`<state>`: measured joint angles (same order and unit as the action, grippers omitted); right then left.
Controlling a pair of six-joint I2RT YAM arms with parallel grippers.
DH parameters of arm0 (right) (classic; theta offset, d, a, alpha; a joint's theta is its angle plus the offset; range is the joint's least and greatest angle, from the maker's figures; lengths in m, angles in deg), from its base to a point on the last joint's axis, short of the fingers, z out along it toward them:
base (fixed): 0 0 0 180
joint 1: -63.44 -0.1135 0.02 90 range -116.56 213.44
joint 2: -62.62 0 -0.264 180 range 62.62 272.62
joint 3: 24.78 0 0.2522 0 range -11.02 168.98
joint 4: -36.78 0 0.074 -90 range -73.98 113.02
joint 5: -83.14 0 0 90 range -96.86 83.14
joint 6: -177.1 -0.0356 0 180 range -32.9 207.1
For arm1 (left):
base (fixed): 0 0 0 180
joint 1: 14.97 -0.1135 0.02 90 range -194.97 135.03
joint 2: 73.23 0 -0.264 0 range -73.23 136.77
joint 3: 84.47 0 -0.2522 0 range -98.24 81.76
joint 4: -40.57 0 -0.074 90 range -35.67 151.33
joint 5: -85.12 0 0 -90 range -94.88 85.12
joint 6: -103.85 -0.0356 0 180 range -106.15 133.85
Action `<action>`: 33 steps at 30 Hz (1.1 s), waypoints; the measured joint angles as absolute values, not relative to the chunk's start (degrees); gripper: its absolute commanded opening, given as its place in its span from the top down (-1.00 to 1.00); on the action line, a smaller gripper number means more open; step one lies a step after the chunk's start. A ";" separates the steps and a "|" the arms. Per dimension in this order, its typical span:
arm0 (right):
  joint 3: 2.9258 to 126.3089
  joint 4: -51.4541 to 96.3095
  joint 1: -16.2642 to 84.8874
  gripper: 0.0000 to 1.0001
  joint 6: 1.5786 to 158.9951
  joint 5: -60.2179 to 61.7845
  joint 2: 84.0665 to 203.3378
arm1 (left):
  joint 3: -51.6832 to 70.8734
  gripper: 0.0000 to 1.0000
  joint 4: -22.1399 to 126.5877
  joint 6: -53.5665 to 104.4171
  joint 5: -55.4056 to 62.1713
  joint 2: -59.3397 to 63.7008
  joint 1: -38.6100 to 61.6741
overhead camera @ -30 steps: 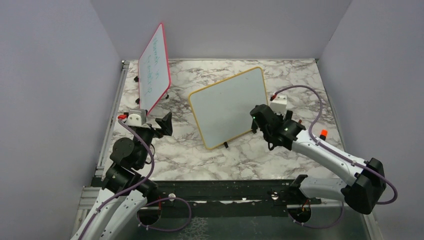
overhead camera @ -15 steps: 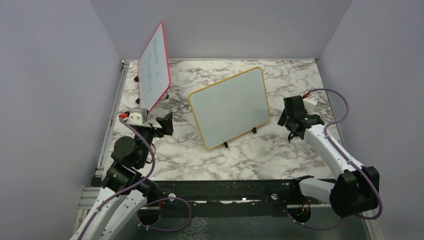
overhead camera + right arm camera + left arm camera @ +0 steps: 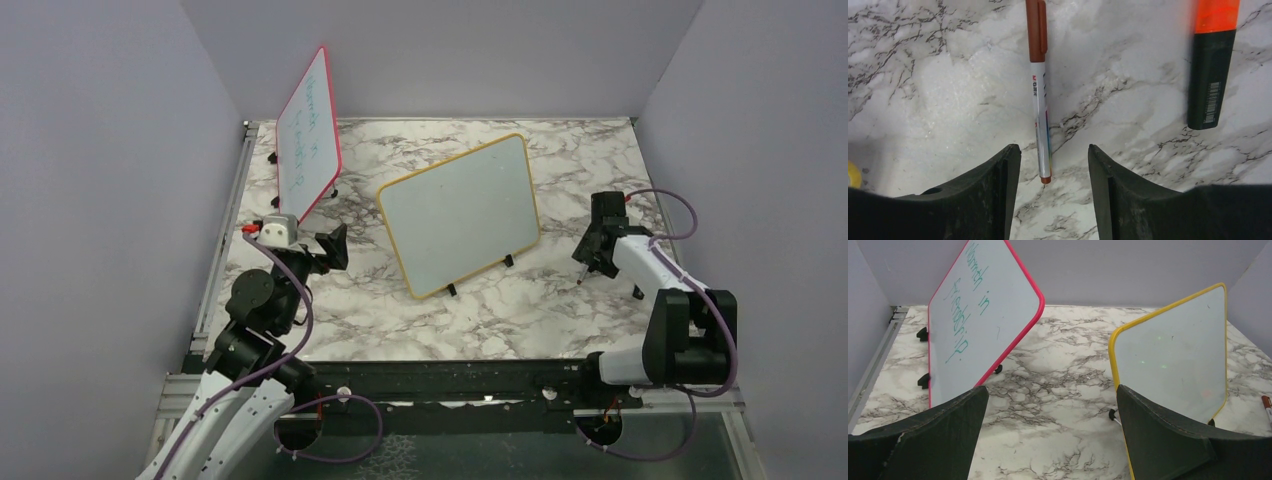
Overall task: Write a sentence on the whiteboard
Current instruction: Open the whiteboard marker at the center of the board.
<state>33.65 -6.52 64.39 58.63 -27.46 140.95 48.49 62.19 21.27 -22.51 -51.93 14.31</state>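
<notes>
The whiteboard (image 3: 460,215) with the yellow-orange frame stands tilted at mid-table, and it also shows in the left wrist view (image 3: 1173,355). Its face is blank and no sentence shows on it. A thin pen (image 3: 1039,90) with a red-brown cap lies flat on the marble to the right of the board. My right gripper (image 3: 1054,165) is low over it with the jaws apart, one on each side of the pen's rear end, neither touching it. From above, that gripper (image 3: 592,262) points down at the table. My left gripper (image 3: 1052,435) hovers wide open at the left (image 3: 335,245), holding nothing.
A red-pink-framed board (image 3: 305,135) with green writing stands at the back left. A black marker with an orange cap (image 3: 1212,65) lies right of the pen. The side walls close in on both sides of the marble table (image 3: 500,310).
My right arm swung away from the whiteboard's right edge, rightwards and down to the table over the pen, and its jaws narrowed. The left arm barely moved.
</notes>
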 measured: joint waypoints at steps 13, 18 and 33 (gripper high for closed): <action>34.00 -3.61 68.04 0.39 59.79 -20.00 148.18 | 48.47 -0.98 62.27 22.07 -20.67 -48.78 14.31; 35.11 -3.33 68.06 0.65 59.92 -19.00 149.47 | 47.81 -0.98 64.87 23.87 -20.58 -46.07 14.31; 34.87 -3.83 67.97 0.98 63.40 -11.35 138.54 | 36.29 -0.98 77.20 28.13 -10.29 -38.16 14.31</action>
<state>34.87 -3.83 67.97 63.40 -11.35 138.54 36.29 77.20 28.13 -10.29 -38.16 14.31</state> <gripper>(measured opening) 0.123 0.990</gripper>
